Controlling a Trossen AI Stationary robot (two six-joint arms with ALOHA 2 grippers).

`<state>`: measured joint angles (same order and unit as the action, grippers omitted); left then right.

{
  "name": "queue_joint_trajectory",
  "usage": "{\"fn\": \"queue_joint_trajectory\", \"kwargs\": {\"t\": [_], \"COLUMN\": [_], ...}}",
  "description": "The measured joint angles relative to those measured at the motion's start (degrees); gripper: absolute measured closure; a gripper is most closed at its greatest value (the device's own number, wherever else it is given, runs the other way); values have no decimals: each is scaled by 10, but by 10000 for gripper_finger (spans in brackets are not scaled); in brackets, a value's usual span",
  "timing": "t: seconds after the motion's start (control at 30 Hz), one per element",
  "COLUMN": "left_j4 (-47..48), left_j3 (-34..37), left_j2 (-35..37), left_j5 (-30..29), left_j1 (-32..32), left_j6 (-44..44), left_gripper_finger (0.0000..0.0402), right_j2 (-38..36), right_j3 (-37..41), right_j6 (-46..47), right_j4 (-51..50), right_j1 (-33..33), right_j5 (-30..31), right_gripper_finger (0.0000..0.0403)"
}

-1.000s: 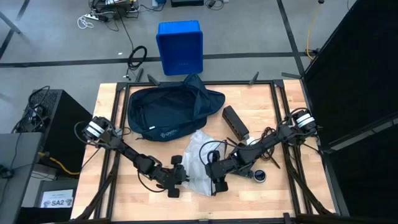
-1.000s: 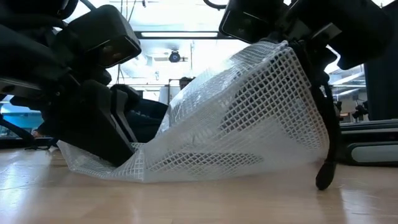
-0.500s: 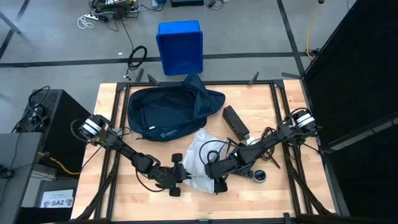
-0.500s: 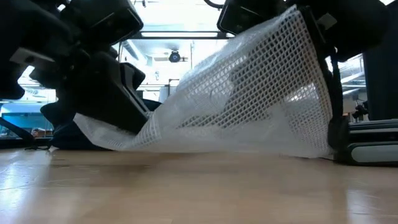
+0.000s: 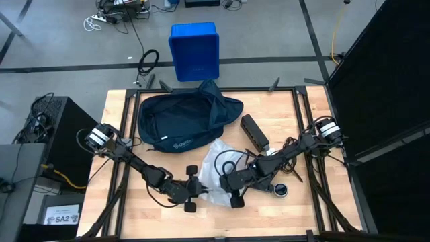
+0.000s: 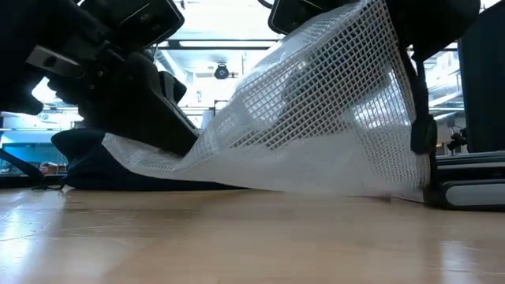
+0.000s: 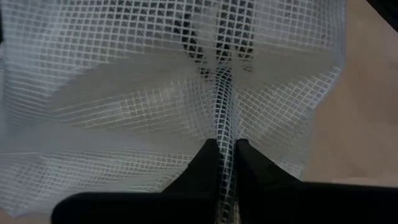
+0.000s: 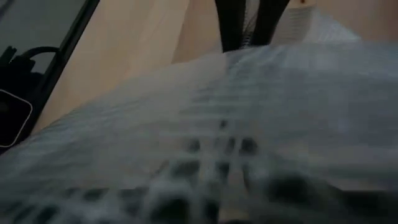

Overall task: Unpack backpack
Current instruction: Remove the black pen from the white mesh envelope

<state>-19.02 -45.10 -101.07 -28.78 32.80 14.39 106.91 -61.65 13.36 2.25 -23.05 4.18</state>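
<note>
One backpack (image 5: 185, 119) lies at the far side of the table (image 5: 289, 121), dark navy and slumped, its top flap thrown open; what is inside it cannot be made out. One white mesh pouch (image 5: 216, 168) sits nearer, lifted off the wood between the two arms. The left gripper (image 5: 195, 193) is closed on the pouch's near left edge, a fold of mesh pinched between its fingers (image 7: 209, 163). The right gripper (image 5: 235, 195) is at the pouch's near right side; whether it grips cannot be told. One black bar (image 5: 254, 132) and one small round object (image 5: 281, 190) lie to the right. One blue bin (image 5: 194, 50) stands on the floor beyond the table.
</note>
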Motion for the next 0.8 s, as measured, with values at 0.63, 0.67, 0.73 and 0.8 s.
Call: {"fn": "queue_joint_trajectory", "kwargs": {"t": [0.63, 0.67, 0.73, 0.8], "left_j4": [26, 40, 74, 95], "left_j3": [-4, -4, -2, 0], "left_j2": [9, 12, 18, 33], "left_j5": [29, 33, 48, 60], "left_j1": [-2, -2, -1, 0], "left_j6": [27, 31, 39, 47], "left_gripper_finger": [374, 364, 341, 320], "right_j2": [0, 0, 0, 0], "right_j3": [-1, -1, 0, 1], "right_j6": [-25, -28, -31, -31], "right_j4": [-36, -41, -52, -55], "right_j1": [4, 4, 4, 4], "right_j5": [6, 7, 1, -1], "right_gripper_finger": [396, 397, 397, 397]}}
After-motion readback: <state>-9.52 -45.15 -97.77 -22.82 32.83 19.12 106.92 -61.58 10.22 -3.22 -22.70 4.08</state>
